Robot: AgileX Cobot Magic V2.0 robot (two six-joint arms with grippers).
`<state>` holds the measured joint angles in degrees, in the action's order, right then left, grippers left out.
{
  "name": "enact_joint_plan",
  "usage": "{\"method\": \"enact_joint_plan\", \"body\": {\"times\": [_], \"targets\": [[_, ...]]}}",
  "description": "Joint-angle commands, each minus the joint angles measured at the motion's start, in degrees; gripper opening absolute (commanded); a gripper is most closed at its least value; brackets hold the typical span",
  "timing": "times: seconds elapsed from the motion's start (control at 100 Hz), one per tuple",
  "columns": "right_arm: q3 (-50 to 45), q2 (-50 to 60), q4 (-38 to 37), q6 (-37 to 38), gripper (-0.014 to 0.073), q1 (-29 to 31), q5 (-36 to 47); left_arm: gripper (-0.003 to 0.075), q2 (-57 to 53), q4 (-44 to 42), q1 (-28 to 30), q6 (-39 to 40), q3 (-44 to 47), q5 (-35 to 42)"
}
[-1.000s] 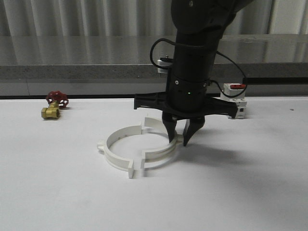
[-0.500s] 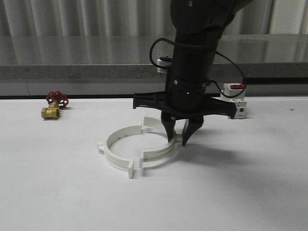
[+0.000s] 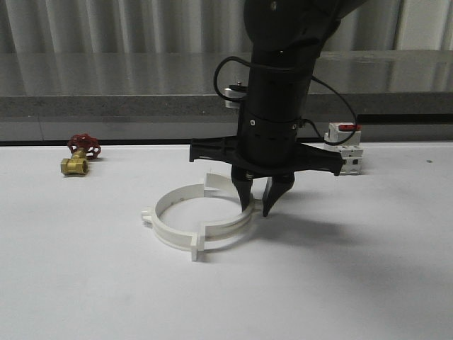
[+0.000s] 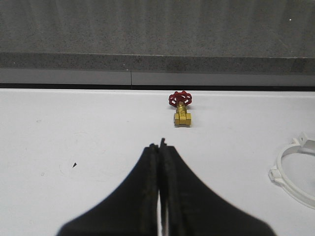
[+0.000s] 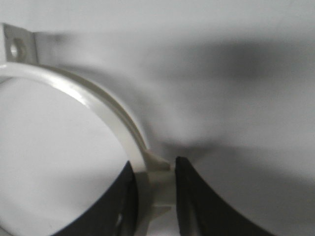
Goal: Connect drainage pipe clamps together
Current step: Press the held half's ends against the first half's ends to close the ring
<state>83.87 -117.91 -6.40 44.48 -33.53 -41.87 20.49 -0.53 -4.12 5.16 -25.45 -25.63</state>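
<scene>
Clamps lie flat on the white tabletop (image 3: 85, 283), open sides facing: left half-ring (image 3: 170, 230), right half-ring (image 3: 230, 225), tabs nearly meeting. Right pincer (image 3: 257, 207) pinches the right half-ring's band. Left pincer (image 4: 161, 147) hangs closed, empty.

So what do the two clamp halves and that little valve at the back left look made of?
The clamp halves look like white moulded plastic, matte, with thin walls and flat tabs; the right tool grips one. The valve appears to be brass, with a yellow metallic body and a red handwheel, probably painted metal, though that is unclear.
</scene>
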Motion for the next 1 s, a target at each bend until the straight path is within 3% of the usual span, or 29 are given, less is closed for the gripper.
{"method": "enact_joint_plan", "body": {"times": [0.0, 0.66, 0.99], "targets": [[1.9, 3.3, -1.0, 0.3, 0.0097, -0.1, 1.4, -0.002, 0.3, 0.1, 0.1, 0.0, -1.7, 4.5], [1.9, 3.3, -1.0, 0.6, 0.0104, -0.1, 1.6, -0.002, 0.3, 0.1, 0.1, 0.0, -1.7, 4.5], [1.9, 3.3, -0.7, 0.6, 0.0393, -0.1, 2.8, -0.002, 0.3, 0.1, 0.1, 0.0, -1.7, 4.5]]}}
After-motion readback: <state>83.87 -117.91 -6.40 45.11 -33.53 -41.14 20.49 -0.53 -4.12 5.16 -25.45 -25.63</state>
